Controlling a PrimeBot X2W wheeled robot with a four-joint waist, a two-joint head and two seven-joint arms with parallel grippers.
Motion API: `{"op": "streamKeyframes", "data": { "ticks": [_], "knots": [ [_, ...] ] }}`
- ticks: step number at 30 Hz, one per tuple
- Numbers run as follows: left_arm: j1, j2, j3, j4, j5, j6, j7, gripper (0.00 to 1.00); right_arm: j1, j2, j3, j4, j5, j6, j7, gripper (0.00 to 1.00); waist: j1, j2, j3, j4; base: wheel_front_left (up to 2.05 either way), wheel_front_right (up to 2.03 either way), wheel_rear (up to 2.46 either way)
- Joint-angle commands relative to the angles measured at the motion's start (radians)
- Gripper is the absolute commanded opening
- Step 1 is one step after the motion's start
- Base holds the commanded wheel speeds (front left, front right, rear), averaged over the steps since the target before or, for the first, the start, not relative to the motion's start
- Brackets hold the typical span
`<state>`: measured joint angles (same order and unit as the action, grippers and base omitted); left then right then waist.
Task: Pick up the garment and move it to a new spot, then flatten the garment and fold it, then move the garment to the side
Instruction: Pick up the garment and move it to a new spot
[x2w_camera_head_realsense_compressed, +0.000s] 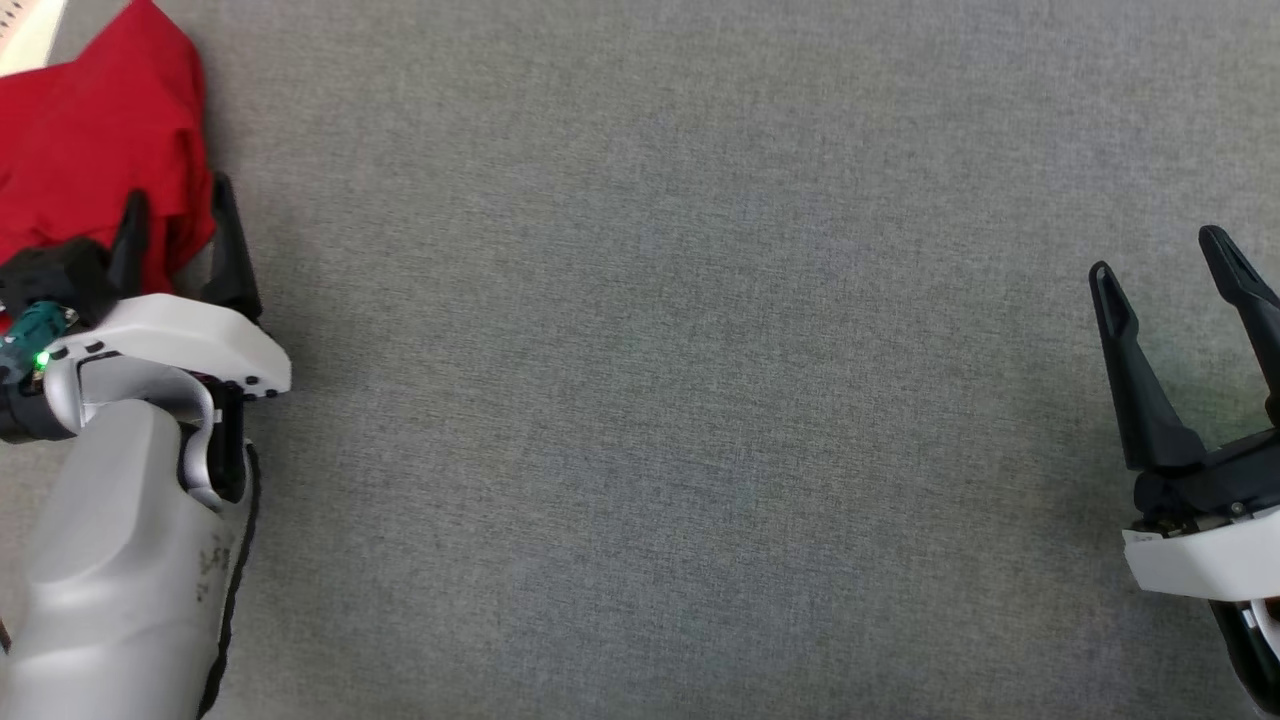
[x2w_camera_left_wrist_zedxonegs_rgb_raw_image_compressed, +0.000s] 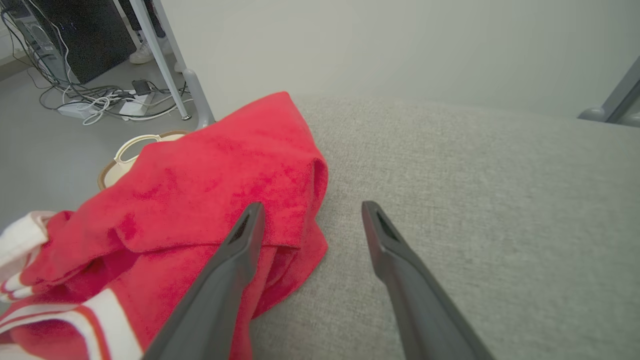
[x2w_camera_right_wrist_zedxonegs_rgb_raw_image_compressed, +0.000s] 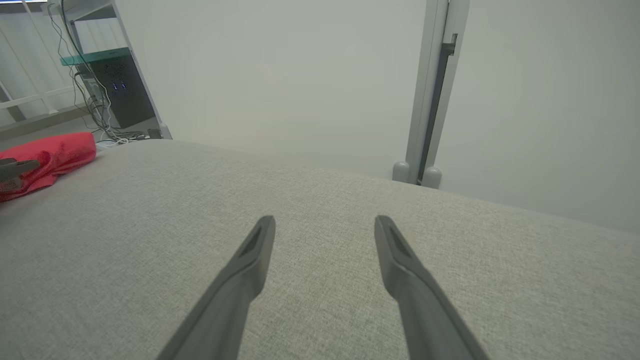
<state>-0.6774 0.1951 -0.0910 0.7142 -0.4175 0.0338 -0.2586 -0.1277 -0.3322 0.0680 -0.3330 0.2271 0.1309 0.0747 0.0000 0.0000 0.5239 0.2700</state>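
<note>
**Both grippers open, garment at far-left edge**

L gripper (x2w_camera_head_realsense_compressed: 178, 192): jaws wide apart, nothing gripped between them. In the left wrist view, one finger lies over the red cloth and the other over bare grey; can't tell if either touches. R gripper (x2w_camera_head_realsense_compressed: 1156, 250): jaws also spread, empty, over bare surface, well apart from the cloth. Red garment (x2w_camera_head_realsense_compressed: 90, 130), w/ white stripes on one part, sits crumpled at the far-left edge of the grey fabric surface (x2w_camera_head_realsense_compressed: 650, 400). Cables (x2w_camera_left_wrist_zedxonegs_rgb_raw_image_compressed: 100, 100) on the floor beyond.
</note>
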Motion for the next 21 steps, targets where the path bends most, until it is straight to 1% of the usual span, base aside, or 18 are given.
{"op": "streamKeyframes", "data": {
  "ticks": [1,4,7,8,10,11,15,16,17,21],
  "knots": [
    [-0.033,0.014,0.009,0.043,-0.006,-0.010,-0.003,1.00,-0.015,-0.006,-0.002,0.000,-0.002,0.000,-0.005,1.00,0.0000,0.0000,0.058,-0.030,0.00,0.00,0.00],
    [-0.088,0.036,0.028,0.186,-0.026,-0.023,-0.002,1.00,-0.033,-0.006,0.004,0.010,0.000,0.000,-0.014,1.00,0.0000,0.0000,0.073,-0.040,0.00,0.00,0.00],
    [-0.124,0.043,0.033,0.302,-0.037,-0.034,0.005,1.00,-0.042,0.001,0.002,0.023,0.007,0.000,-0.024,1.00,0.0000,0.0000,0.080,-0.045,0.00,0.00,0.00],
    [-0.143,0.049,0.035,0.343,-0.035,-0.037,0.004,0.73,-0.045,0.006,0.002,0.033,0.008,0.000,-0.030,1.00,0.0000,0.0000,0.081,-0.047,0.00,0.00,0.00],
    [-0.154,0.052,0.039,0.357,-0.029,-0.044,0.000,0.00,-0.046,0.009,0.002,0.045,0.008,0.000,-0.037,1.00,0.0000,0.0000,0.076,-0.048,0.00,0.00,0.00],
    [-0.157,0.057,0.044,0.339,-0.021,-0.040,-0.002,0.00,-0.046,0.011,0.001,0.050,0.007,0.000,-0.041,1.00,0.0000,0.0000,0.070,-0.048,0.00,0.00,0.00],
    [-0.115,0.063,0.085,0.181,0.020,-0.022,-0.006,0.00,-0.041,0.016,-0.003,0.071,0.005,0.000,-0.056,1.00,0.0000,0.0000,0.032,-0.047,0.00,0.00,0.00],
    [-0.093,0.060,0.098,0.134,0.032,-0.019,-0.006,0.00,-0.039,0.018,0.000,0.077,0.005,0.000,-0.059,1.00,0.0000,0.0000,0.019,-0.049,0.00,0.00,0.00],
    [-0.093,0.060,0.098,0.134,0.032,-0.019,-0.006,0.00,-0.039,0.018,0.000,0.077,0.005,0.000,-0.059,1.00,0.0000,0.0000,0.019,-0.049,0.00,0.00,0.00],
    [-0.002,0.040,0.141,-0.042,0.082,-0.017,-0.006,0.00,-0.031,0.029,0.007,0.102,0.007,0.000,-0.079,1.00,0.0000,0.0000,-0.046,-0.059,0.00,0.00,0.00]
  ]
}}
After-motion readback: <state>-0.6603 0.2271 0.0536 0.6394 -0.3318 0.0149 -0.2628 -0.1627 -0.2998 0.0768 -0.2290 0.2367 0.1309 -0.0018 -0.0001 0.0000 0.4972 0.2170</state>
